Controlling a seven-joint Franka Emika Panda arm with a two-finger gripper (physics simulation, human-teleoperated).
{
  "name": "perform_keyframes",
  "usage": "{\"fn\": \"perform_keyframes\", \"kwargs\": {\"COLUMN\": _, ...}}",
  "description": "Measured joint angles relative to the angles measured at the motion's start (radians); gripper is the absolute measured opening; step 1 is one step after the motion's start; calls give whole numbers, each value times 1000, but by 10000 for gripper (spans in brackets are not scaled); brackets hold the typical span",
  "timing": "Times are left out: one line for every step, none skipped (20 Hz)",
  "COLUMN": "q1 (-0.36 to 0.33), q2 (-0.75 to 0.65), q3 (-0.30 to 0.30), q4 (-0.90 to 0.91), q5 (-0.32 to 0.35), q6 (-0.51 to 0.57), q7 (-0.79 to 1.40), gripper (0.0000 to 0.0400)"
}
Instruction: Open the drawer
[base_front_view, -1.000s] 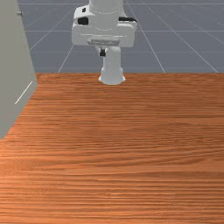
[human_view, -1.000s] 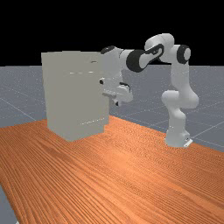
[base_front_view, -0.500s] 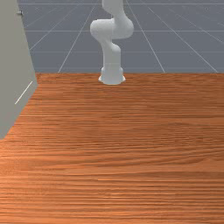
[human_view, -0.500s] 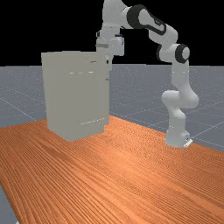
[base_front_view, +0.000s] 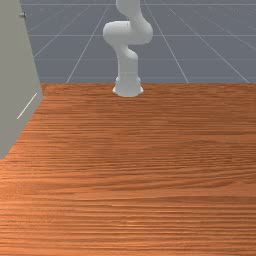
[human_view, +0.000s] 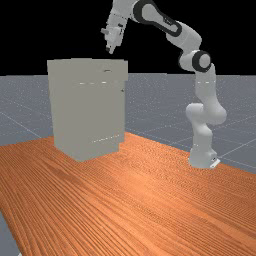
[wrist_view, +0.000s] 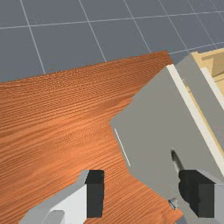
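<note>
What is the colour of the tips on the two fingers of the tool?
Black; best seen in the wrist view.

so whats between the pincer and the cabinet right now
Nothing but a narrow gap: in the far view, black background separates the pincer from the top edge of the cabinet, with no object in between.

That boxy grey cabinet (human_view: 85, 110) stands upright on the worktop (human_view: 140, 195), pale tan inside; I can't tell whether its drawer is open.

Simulated space, grey gridded floor (base_front_view: 210, 45)
</note>
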Motion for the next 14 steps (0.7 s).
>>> {"fn": "perform_keyframes", "kwargs": {"q1": -6, "q2": 0, "q3": -5, "q4": 1, "q5": -6, "q6": 7, "q7": -2, "gripper": 310}}
{"fn": "perform_keyframes", "kwargs": {"q1": -10, "q2": -1, "q3": -8, "q4": 1, "q5": -9, "q6": 11, "q7": -4, "gripper": 346}}
{"fn": "perform_keyframes", "kwargs": {"q1": -13, "q2": -1, "q3": -9, "q4": 1, "q5": -11, "q6": 13, "q7": -4, "gripper": 367}}
{"fn": "perform_keyframes", "kwargs": {"q1": -14, "q2": 1, "q3": -10, "q4": 2, "q5": -12, "q6": 17, "q7": 1, "gripper": 380}}
{"fn": "perform_keyframes", "kwargs": {"q1": -14, "q2": 5, "q3": -10, "q4": 2, "q5": -12, "q6": 24, "q7": 7, "gripper": 388}}
{"fn": "perform_keyframes", "kwargs": {"q1": -14, "q2": 9, "q3": -10, "q4": 1, "q5": -13, "q6": 37, "q7": 11, "gripper": 393}}
{"fn": "perform_keyframes", "kwargs": {"q1": -15, "q2": 13, "q3": -11, "q4": 0, "q5": -13, "q6": 49, "q7": 13, "gripper": 396}}
{"fn": "perform_keyframes", "kwargs": {"q1": -17, "q2": 20, "q3": -14, "q4": 2, "q5": -14, "q6": 55, "q7": 11, "gripper": 397}}
{"fn": "perform_keyframes", "kwargs": {"q1": -22, "q2": 27, "q3": -17, "q4": 1, "q5": -15, "q6": 59, "q7": 9, "gripper": 398}}
{"fn": "perform_keyframes", "kwargs": {"q1": -26, "q2": 32, "q3": -21, "q4": 1, "q5": -15, "q6": 65, "q7": 9, "gripper": 399}}
{"fn": "perform_keyframes", "kwargs": {"q1": -31, "q2": 38, "q3": -25, "q4": 2, "q5": -16, "q6": 74, "q7": 9, "gripper": 399}}
{"fn": "perform_keyframes", "kwargs": {"q1": -37, "q2": 44, "q3": -30, "q4": 2, "q5": -17, "q6": 83, "q7": 11, "gripper": 400}}
{"fn": "perform_keyframes", "kwargs": {"q1": -44, "q2": 50, "q3": -35, "q4": 3, "q5": -18, "q6": 93, "q7": 13, "gripper": 400}}
{"fn": "perform_keyframes", "kwargs": {"q1": -50, "q2": 56, "q3": -39, "q4": 3, "q5": -19, "q6": 101, "q7": 15, "gripper": 400}}
